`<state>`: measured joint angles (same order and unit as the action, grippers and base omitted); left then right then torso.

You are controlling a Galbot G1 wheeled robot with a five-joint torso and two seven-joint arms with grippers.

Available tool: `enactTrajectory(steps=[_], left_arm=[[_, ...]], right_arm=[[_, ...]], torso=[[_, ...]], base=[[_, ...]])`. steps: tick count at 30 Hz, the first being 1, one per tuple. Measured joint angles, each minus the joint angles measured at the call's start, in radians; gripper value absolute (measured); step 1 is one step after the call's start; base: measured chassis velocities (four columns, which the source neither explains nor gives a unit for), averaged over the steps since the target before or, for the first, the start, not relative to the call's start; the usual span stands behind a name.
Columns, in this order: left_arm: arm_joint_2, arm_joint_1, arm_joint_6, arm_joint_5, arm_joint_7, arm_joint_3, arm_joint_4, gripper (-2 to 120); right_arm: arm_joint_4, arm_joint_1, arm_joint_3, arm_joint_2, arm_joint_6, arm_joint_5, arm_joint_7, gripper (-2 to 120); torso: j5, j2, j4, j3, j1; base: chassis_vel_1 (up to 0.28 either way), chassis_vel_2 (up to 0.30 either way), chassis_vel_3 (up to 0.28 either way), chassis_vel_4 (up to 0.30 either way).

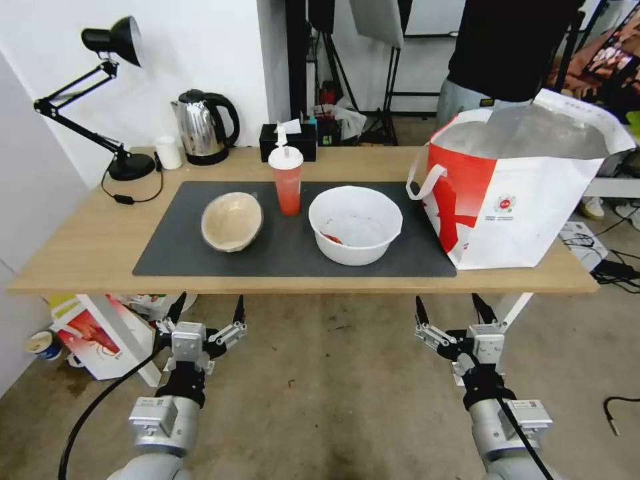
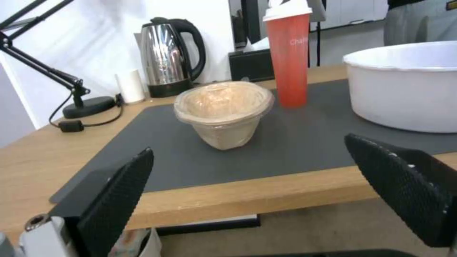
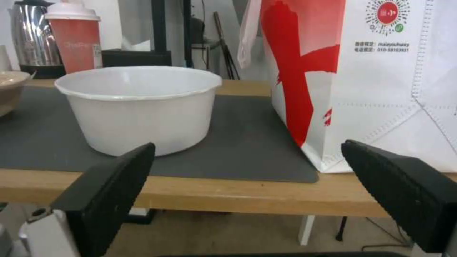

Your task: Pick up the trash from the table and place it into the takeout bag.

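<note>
On the dark grey mat (image 1: 173, 253) of the light-wood table (image 1: 80, 247) stand the trash items: a tan paper bowl (image 1: 231, 221) (image 2: 222, 110) tilted at the left, a red drink cup (image 1: 287, 179) (image 2: 288, 53) (image 3: 75, 37) with white lid and straw in the middle, and a wide white plastic bowl (image 1: 355, 224) (image 2: 405, 85) (image 3: 138, 107) with red smears. The white and red takeout bag (image 1: 520, 187) (image 3: 381, 78) stands open at the table's right end. My left gripper (image 1: 207, 313) (image 2: 266, 192) and right gripper (image 1: 453, 312) (image 3: 257, 192) are held open in front of the front edge, above table height, holding nothing.
Along the back of the table stand a black desk lamp (image 1: 107, 87), a small white cup (image 1: 168, 153), a steel kettle (image 1: 203, 127) and a black tissue box (image 1: 288, 140). A red-printed white box (image 1: 100, 337) sits on the floor under the left end. A person stands behind the bag.
</note>
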<state>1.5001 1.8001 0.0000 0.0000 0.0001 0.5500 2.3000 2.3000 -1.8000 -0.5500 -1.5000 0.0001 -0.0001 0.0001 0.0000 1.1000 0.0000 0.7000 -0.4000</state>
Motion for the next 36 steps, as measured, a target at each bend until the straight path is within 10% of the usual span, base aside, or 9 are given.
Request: enactTrajectory(steps=[13, 36], left_arm=[[0.0, 0.0, 0.0, 0.0, 0.0, 0.0, 0.0, 100], [0.0, 0.0, 0.0, 0.0, 0.0, 0.0, 0.0, 100]], right_arm=[[0.008, 0.116, 0.02, 0.131, -0.053, 0.114, 0.002, 100], [0.045, 0.624, 0.107, 0.7, -0.295, 0.613, 0.018, 100]], torso=[[0.0001, 0.0, 0.0002, 0.0, 0.0], [0.0001, 0.0, 0.0, 0.0, 0.0]], base=[[0.0, 0.0, 0.0, 0.0], [0.0, 0.0, 0.0, 0.0]])
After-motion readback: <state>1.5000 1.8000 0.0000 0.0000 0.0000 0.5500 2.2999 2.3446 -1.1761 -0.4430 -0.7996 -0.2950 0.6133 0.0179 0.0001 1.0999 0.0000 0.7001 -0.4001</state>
